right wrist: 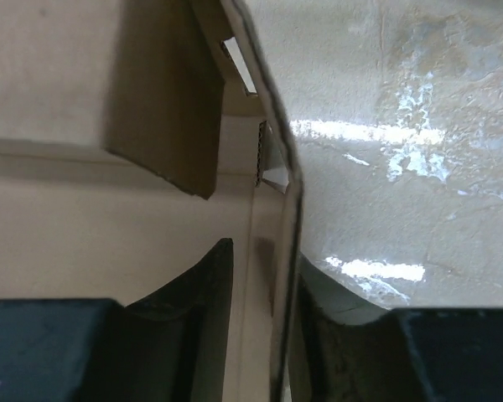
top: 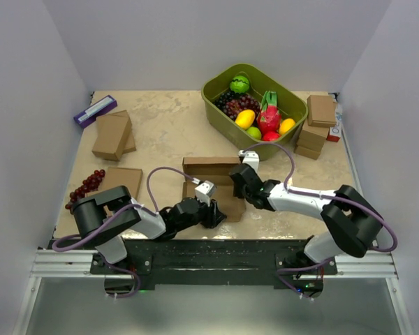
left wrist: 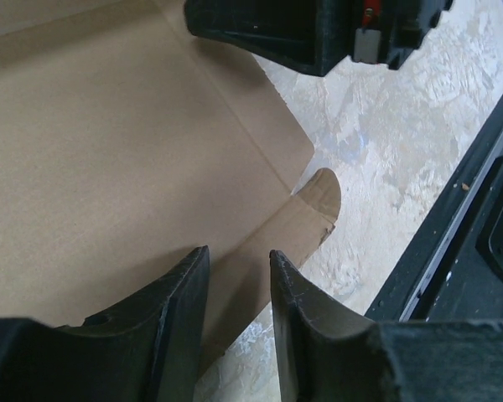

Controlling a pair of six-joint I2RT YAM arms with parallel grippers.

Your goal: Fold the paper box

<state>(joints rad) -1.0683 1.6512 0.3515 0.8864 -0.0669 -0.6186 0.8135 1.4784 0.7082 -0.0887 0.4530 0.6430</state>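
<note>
We see a beige, mottled tabletop (top: pixel 167 132). At its middle, near the front edge, lies the paper box (top: pixel 208 167), a plain brown creased sheet of thin cardboard, partly raised. Back right stands an olive-green plastic tub (top: pixel 227 124), and just beside it a stack of small brown cardboard boxes (top: pixel 315 125). Back left we find a flat purple carton (top: pixel 94 110) near thicker brown cardboard boxes (top: pixel 113 136). Front left lie a flat brown cardboard piece (top: pixel 124 178) and a bunch of dark red grapes (top: pixel 86 187).
</note>
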